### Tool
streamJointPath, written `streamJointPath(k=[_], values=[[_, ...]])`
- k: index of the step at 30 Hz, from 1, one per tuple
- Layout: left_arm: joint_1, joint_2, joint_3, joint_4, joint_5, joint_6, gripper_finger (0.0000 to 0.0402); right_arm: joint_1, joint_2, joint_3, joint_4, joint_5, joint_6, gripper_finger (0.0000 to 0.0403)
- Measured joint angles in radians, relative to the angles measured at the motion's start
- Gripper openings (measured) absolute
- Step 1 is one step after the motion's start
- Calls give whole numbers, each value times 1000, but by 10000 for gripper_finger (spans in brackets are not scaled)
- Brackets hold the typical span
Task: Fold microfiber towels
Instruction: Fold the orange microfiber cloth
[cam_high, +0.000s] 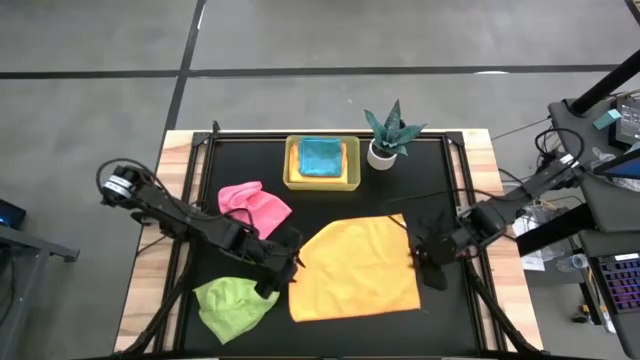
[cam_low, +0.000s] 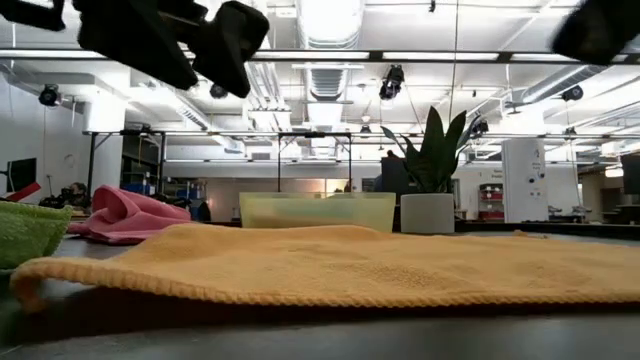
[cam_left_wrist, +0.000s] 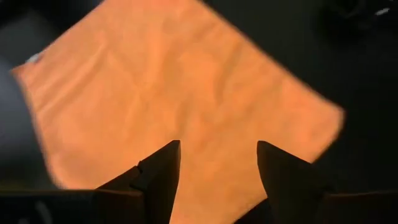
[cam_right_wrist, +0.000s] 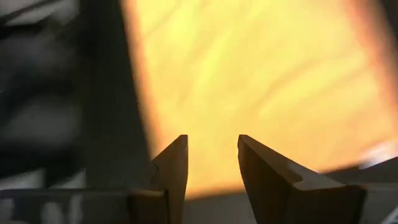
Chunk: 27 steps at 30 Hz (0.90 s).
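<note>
An orange-yellow microfiber towel (cam_high: 355, 268) lies spread flat on the black mat at the table's middle, also seen in the low view (cam_low: 350, 265). My left gripper (cam_high: 285, 262) hovers open over the towel's left edge, the cloth showing past its fingers (cam_left_wrist: 217, 146). My right gripper (cam_high: 428, 262) hovers open over the right edge (cam_right_wrist: 212, 138). A pink towel (cam_high: 255, 207) lies crumpled at the left. A lime green towel (cam_high: 232, 303) lies bunched at the near left. A turquoise-blue towel (cam_high: 321, 157) rests folded in the yellow tray (cam_high: 322, 182).
The yellow tray stands at the far middle, and a small spiky plant in a white pot (cam_high: 388, 135) is to its right. Black frame rails (cam_high: 185, 230) run along the mat's left and right sides. Bare mat (cam_high: 440, 200) shows between the plant and my right gripper.
</note>
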Motion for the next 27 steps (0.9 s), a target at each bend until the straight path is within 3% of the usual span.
streamJointPath(k=[3,6,13,20,27], values=[[11,-1,-37,42,-71,-1,189,-9,4,-36,29,198,-49,119],[18,3,-89,119,-120,-2,179,-30,32,-94,132,273,-93,103],[63,2,-165,156,-231,-103,157,-122,178,-234,512,293,-235,67],[127,2,-261,189,-230,-236,129,-222,362,-274,635,294,-316,60],[154,20,-357,366,-229,-263,88,-287,497,-275,867,293,-454,60]])
